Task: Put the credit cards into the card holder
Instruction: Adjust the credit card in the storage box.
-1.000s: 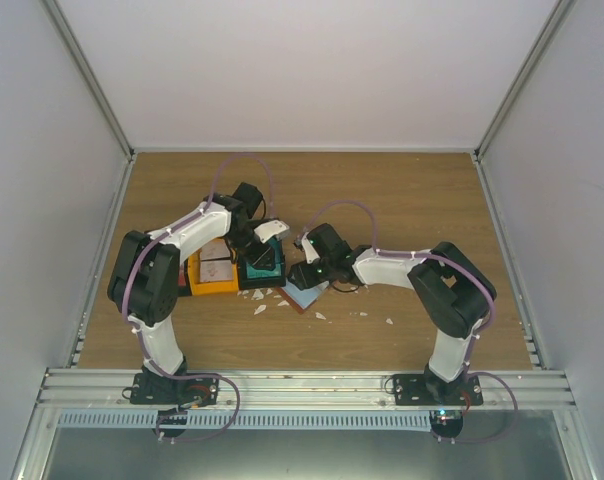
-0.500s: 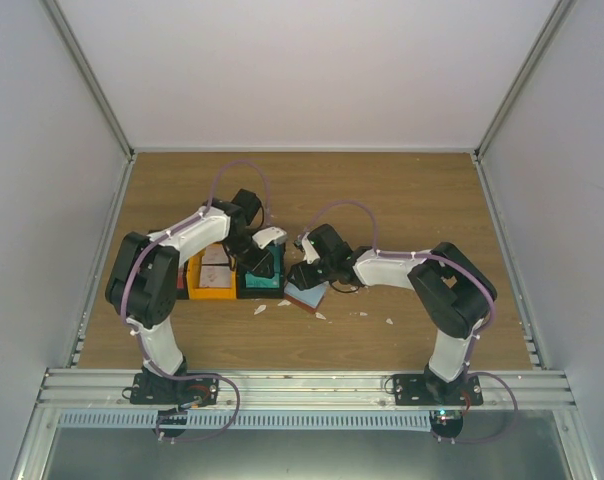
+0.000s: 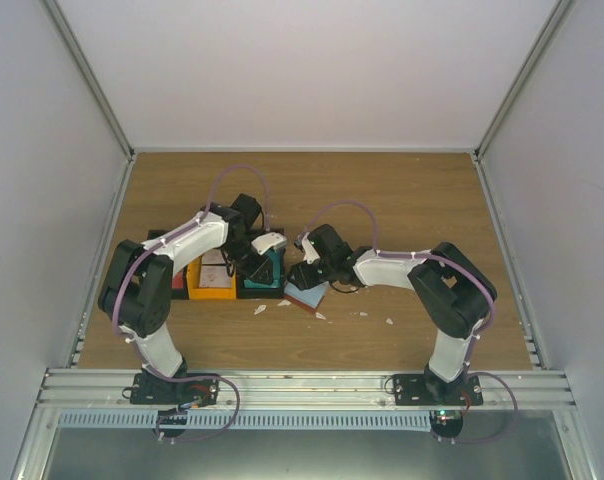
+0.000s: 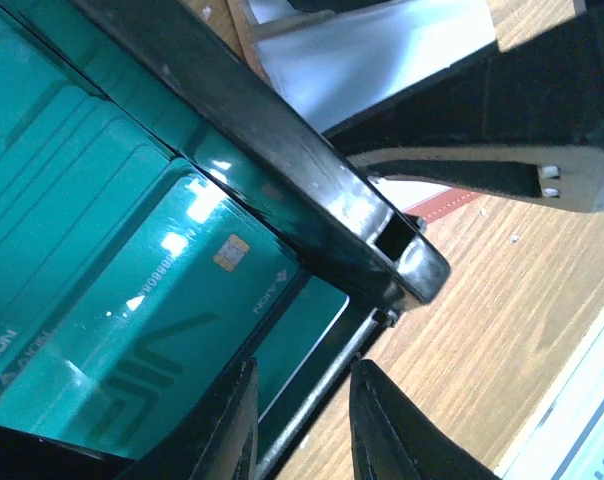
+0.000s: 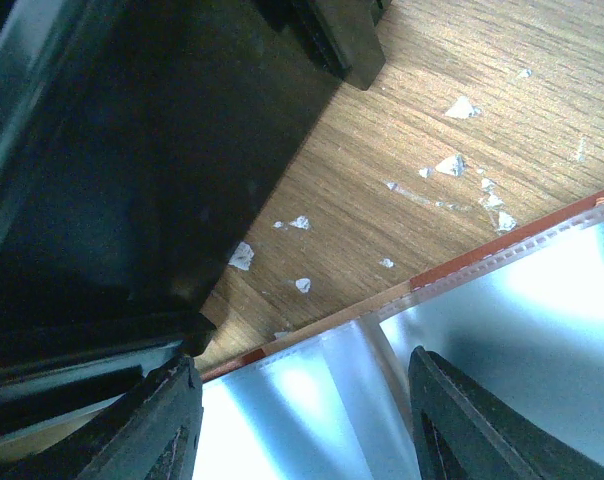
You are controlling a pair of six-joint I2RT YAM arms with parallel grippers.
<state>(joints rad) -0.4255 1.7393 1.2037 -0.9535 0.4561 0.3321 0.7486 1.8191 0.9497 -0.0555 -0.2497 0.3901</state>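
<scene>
Grip unclear on your left gripper (image 4: pixel 302 425) over teal plastic credit cards (image 4: pixel 152 330); right gripper (image 5: pixel 307 400) gapes above reddish-brown leather card holder (image 5: pixel 527 300).

We are observing a matt, wood-grain table (image 3: pixel 402 200). The teal credit cards (image 4: pixel 152 330) are showing smooth, glossy plastic that catches glare. The black bin (image 4: pixel 282 190) is showing shiny moulded plastic. The card holder (image 5: pixel 502 330) is presenting clear, sheeny plastic sleeves with reddish-brown leather-like trim. The white scraps (image 5: pixel 240 256) are looking papery.
</scene>
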